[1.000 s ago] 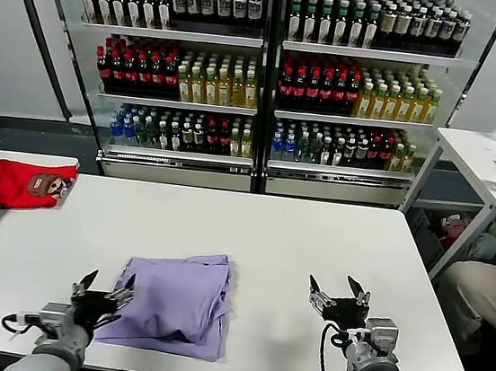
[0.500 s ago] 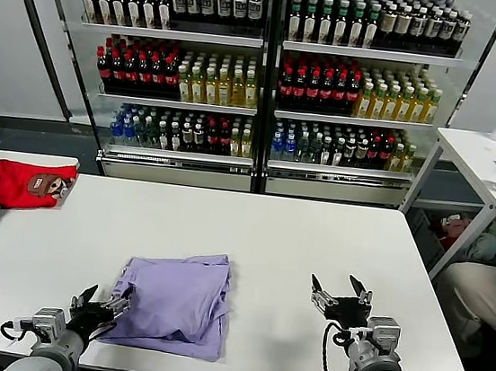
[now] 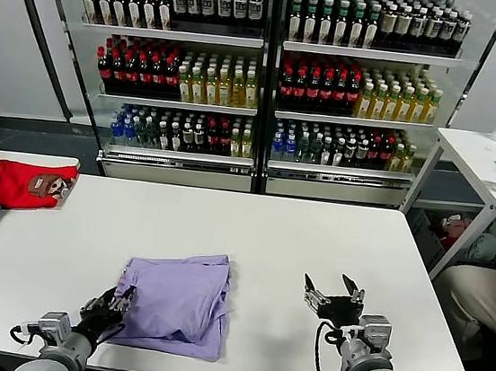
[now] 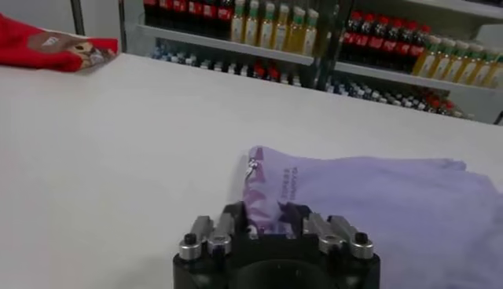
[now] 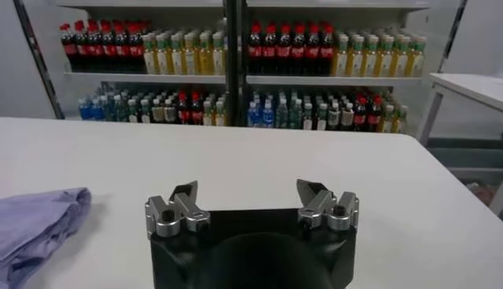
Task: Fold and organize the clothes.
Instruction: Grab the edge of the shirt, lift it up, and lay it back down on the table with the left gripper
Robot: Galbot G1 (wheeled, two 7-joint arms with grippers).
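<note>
While the right gripper (image 3: 332, 297) hovers with fingers spread wide over bare table (image 3: 296, 237), well clear of the cloth, the left gripper (image 3: 112, 305) sits low at the near-left corner of the T-shirt (image 3: 175, 301). Its fingers (image 4: 233, 217) are narrowed around the corner's edge and seem to pinch it, though the wrist view hides the actual contact. That lavender T-shirt lies folded near the table's front edge, left of centre. A red garment (image 3: 24, 183) rests at the far left.

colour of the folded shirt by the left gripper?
Light purple T-shirt, with some print; clearest in the head view.
</note>
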